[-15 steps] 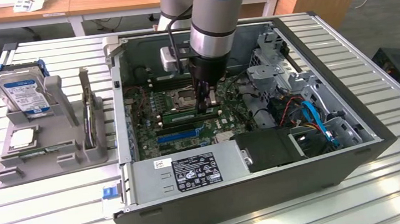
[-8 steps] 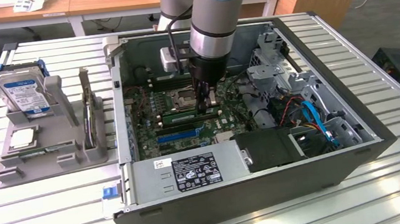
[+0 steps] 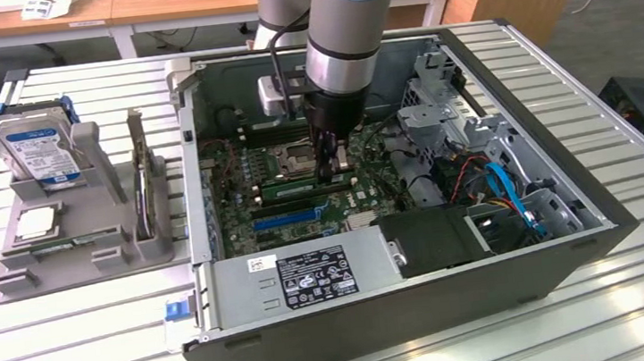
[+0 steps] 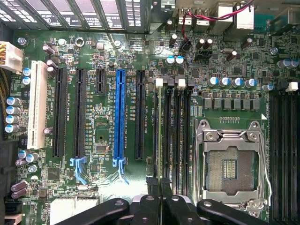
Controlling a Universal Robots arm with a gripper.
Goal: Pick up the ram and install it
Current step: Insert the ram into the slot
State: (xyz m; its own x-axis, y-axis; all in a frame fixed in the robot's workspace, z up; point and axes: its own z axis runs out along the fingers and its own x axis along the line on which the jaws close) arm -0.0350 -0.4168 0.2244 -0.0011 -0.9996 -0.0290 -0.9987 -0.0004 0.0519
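- Open computer case lies on its side on a slatted metal table, taking up the centre and right of the exterior view.
- Arm comes down from the top centre of the frame into the case.
- Gripper sits low over the motherboard, centre of frame, just beside the empty processor socket.
- Fingers are drawn together, pinched on the top edge of the ram.
- The ram stands on edge right under the fingertips, lying along the memory slots. It sits between the socket and the blue slot.
- Cannot tell whether the ram is fully seated or just resting at the slot.
- Wrist view: fingertips meet over the dark memory slots beside the socket, with only a thin line between them.
- Power supply, with a white-and-black label, is at the lower centre of the case.
- A grey holder is at the left of the frame, right beside the case. It carries an upright hard drive and a square silver chip.
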